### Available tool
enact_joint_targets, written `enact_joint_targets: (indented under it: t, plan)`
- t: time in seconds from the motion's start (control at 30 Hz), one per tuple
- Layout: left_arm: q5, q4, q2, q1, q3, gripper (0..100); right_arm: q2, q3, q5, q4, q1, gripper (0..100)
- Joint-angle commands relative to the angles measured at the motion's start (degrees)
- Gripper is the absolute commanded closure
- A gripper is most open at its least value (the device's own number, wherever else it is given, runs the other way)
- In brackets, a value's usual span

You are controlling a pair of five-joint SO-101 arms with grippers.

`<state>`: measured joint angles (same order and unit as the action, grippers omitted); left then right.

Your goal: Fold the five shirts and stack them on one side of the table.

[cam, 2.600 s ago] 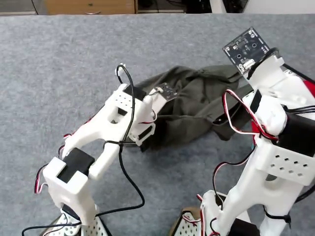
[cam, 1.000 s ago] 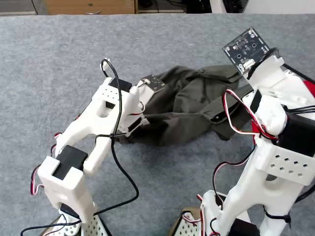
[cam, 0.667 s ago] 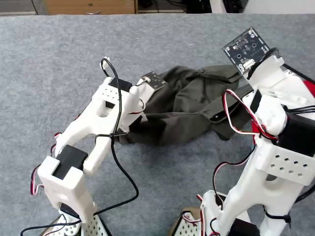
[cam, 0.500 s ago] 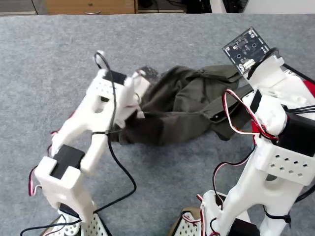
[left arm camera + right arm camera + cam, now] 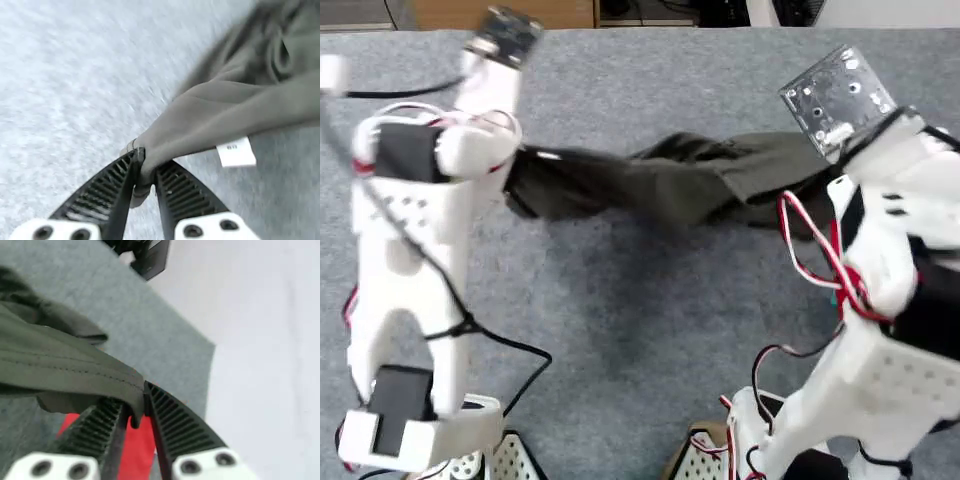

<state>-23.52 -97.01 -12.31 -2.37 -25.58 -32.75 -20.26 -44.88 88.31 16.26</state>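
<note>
Over mid-table: olive shirt (image 5: 670, 185) stretched taut between arms above grey table (image 5: 620, 330). Left gripper (image 5: 145, 162) clamped on one edge; right gripper (image 5: 137, 405) clamped on opposite hem. Step judged: spreading before fold. Next: lower flat under even tension.

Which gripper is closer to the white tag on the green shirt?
Left. The left gripper pinches the shirt right beside the tag; the right gripper clamps the shirt's opposite end, across the table.
</note>
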Motion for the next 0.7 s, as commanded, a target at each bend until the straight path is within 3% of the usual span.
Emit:
enact_joint_targets:
  t: [0.0,0.33,0.67]
  plan:
    - [1.05,-0.35,-4.09,2.46,-8.88,98,-0.04,-8.75,-0.35,-3.96,0.84,99.6]
    - [0.53,-0.35,-5.23,6.15,-22.59,98,-0.04,-20.79,-0.70,-15.12,0.92,99.6]
    - [-12.92,-1.05,-5.76,6.15,-30.68,98,0.40,-26.33,-0.88,-16.35,0.92,99.6]
